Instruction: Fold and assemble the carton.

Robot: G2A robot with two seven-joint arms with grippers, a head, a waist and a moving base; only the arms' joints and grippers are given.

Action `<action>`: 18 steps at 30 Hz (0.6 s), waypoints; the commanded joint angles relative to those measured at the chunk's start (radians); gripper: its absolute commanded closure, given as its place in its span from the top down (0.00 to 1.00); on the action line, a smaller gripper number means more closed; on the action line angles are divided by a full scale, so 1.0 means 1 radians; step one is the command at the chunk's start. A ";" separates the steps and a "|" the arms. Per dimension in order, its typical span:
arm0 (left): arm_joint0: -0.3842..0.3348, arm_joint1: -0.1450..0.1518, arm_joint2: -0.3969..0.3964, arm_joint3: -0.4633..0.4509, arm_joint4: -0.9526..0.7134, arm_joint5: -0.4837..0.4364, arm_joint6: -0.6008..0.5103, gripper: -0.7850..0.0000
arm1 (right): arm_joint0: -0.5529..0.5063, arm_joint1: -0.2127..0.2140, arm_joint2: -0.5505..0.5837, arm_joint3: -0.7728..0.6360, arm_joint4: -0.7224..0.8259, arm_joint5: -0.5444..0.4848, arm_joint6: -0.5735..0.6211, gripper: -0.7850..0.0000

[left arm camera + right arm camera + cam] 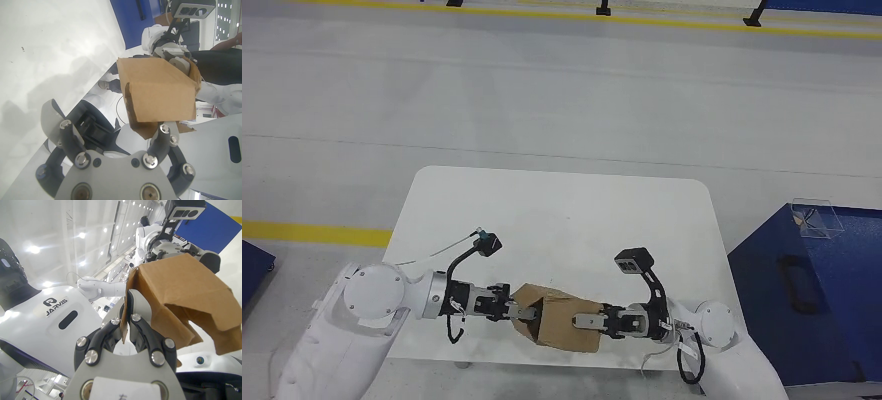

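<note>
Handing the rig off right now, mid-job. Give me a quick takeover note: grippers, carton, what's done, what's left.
Right gripper: shut on one edge panel of the carton.
Left gripper: open, one finger against a flap at the carton's other end, not clamping.
Carton: held between both arms over the front part of the table; whether it touches the tabletop is unclear.
Done: body opened into a box shape.
To do: end flaps at the right gripper's side hang loose; fold and close them.
</note>
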 commanded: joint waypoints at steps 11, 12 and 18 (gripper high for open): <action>0.013 0.013 -0.006 -0.026 0.003 -0.010 0.032 1.00 | 0.013 0.000 -0.032 0.011 -0.008 0.012 0.034 0.00; 0.015 0.013 -0.003 -0.027 0.004 -0.012 0.034 1.00 | 0.014 0.001 -0.032 0.011 -0.003 0.009 0.036 0.00; 0.018 0.015 0.018 -0.024 -0.004 -0.011 0.043 1.00 | 0.019 0.001 -0.023 0.003 -0.026 -0.043 0.015 0.00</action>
